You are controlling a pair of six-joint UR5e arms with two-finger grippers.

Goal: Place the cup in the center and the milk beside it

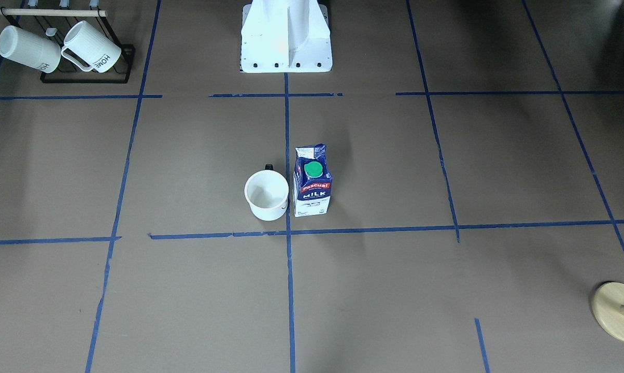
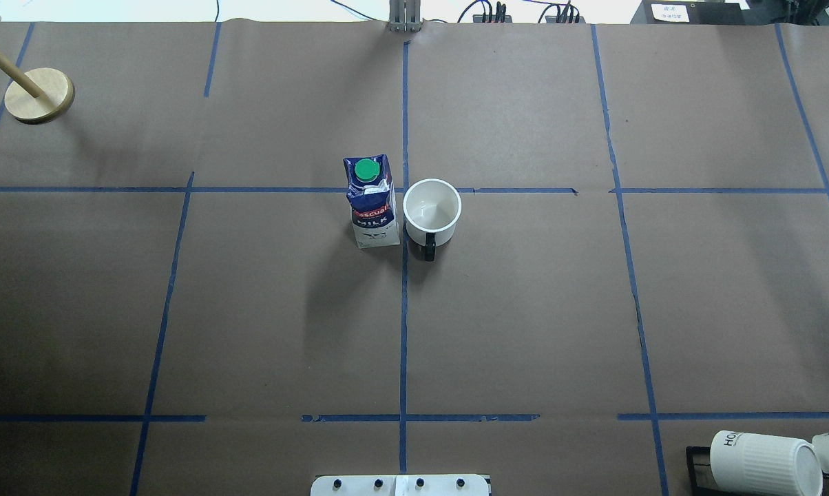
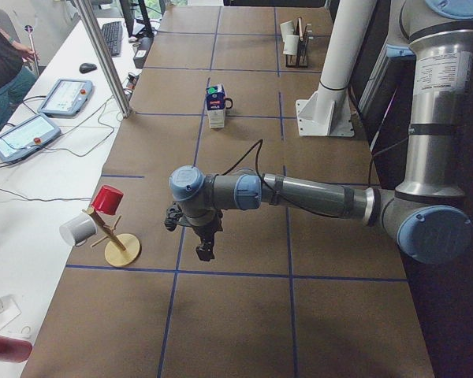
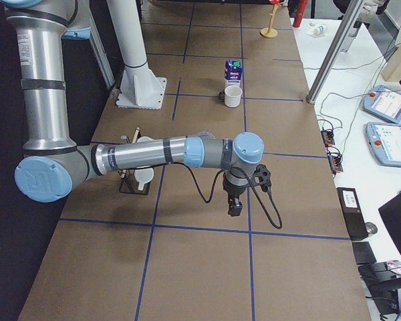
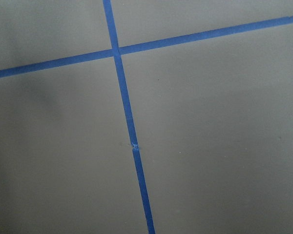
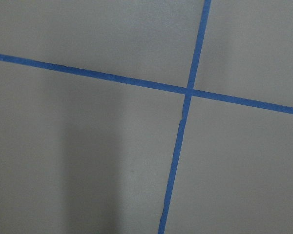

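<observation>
The white cup (image 1: 266,196) with a black handle stands upright just beside the tape crossing at the center (image 1: 288,232); it also shows from overhead (image 2: 432,207). The blue and white milk carton (image 1: 312,181) with a green cap stands upright right beside it, across the tape line (image 2: 372,203). Neither gripper touches them. The left gripper (image 3: 205,252) hangs over the table far from both. The right gripper (image 4: 234,209) hangs over the table's other end. I cannot tell whether either is open or shut. Both wrist views show only brown surface and tape.
A black rack with ribbed white "HOME" mugs (image 1: 63,49) stands at the robot's right near corner (image 2: 759,461). A wooden peg stand (image 2: 39,95) with a red cup (image 3: 108,199) stands at the far left. The robot's white base (image 1: 286,36) is behind the center.
</observation>
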